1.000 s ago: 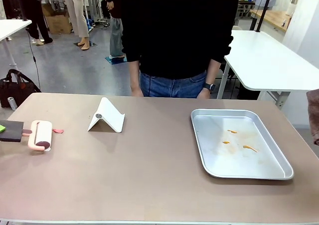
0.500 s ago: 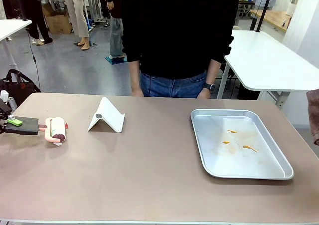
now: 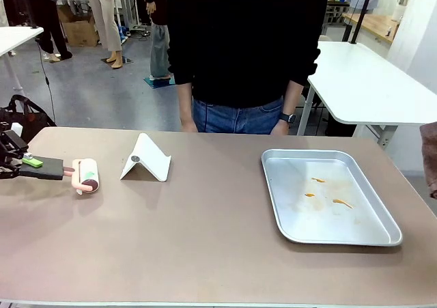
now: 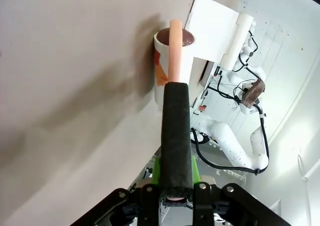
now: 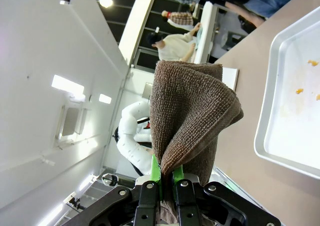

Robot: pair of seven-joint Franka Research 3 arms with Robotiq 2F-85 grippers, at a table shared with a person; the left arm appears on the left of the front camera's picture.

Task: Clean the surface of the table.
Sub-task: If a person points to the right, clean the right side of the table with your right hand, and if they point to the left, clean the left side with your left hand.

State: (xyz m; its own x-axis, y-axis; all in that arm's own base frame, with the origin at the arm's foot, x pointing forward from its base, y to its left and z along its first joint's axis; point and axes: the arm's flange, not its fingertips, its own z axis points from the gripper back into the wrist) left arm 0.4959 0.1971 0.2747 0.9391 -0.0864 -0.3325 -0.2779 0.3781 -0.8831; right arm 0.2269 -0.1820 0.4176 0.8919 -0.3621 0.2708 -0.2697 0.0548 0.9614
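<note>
Taupe-brown table, long axis side to side across the front view, one long edge facing the person standing at the far side. Filling the lower half of that view, corners rounded.

On the top, counted: one lint roller, one white folded stand, one metal tray. Three small orange scraps inside the tray, grouped around its middle.

Left gripper at the table's left end, clamped on the lint roller's black foam grip, green pads pressed to either side of it. Handle lying along the table's long axis, drum at the end pointing toward the stand, resting on the top just beside it, apart. In the left wrist view, pink stem running from the grip up to the drum, with an orange patch on the drum's sheet.

Right gripper pinched tight on a brown terry cloth, one, folded and standing up out of the fingers. Held off past the table's right edge, beyond the tray.
</note>
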